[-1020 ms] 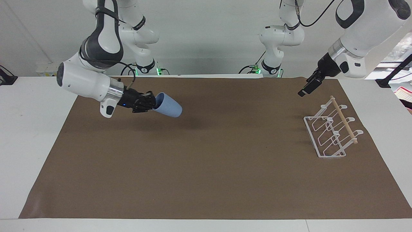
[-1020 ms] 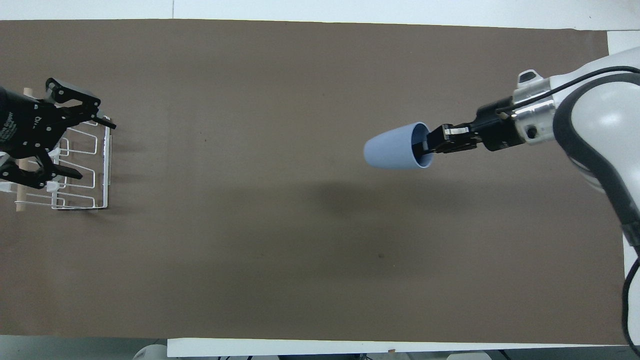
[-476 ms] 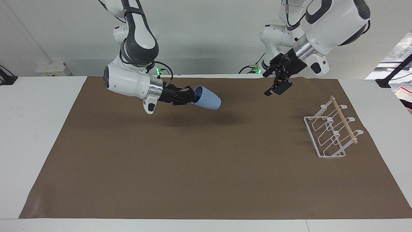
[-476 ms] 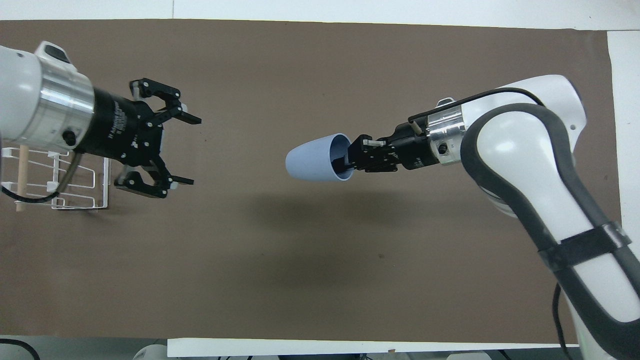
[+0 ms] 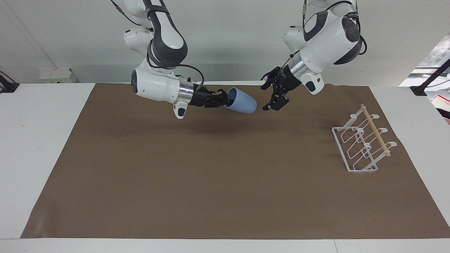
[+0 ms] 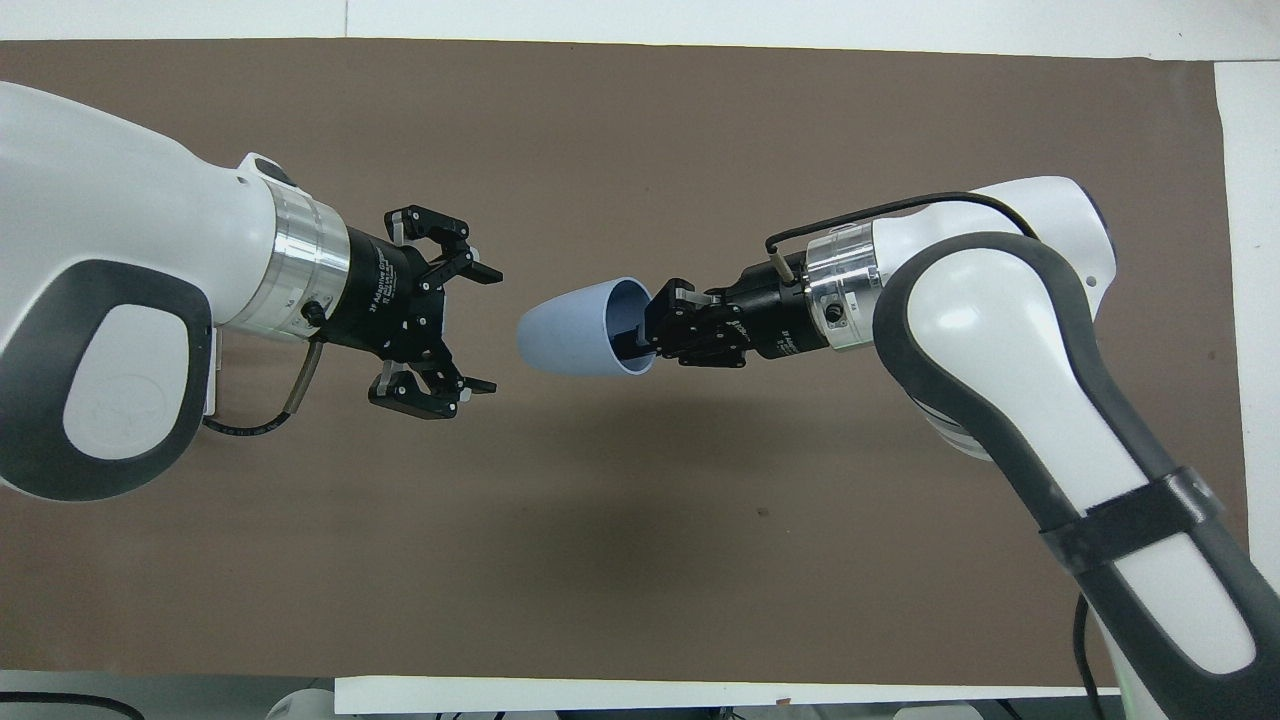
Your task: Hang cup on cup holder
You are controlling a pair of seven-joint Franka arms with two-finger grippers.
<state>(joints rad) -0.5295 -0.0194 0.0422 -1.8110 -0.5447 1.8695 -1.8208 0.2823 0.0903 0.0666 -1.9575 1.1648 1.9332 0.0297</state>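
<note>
Holding the small light-blue plastic cup (image 5: 241, 101) (image 6: 582, 327) by its rim, my right gripper (image 5: 223, 99) (image 6: 660, 325) has one finger inside the mouth and the other outside, clamped on the wall. The cup lies nearly on its side in the air over the brown paper mat (image 5: 218, 182), its narrow base pointing at my left gripper (image 5: 275, 102) (image 6: 470, 330). That one hangs just beside the cup's base with its fingers spread wide and nothing between them; a small gap seems to separate its tips from the cup, though I cannot be sure from these angles. The white wire cup holder with the thin wooden dowel (image 5: 364, 144) stands on the mat toward the left arm's end of the table, well apart from both grippers.
</note>
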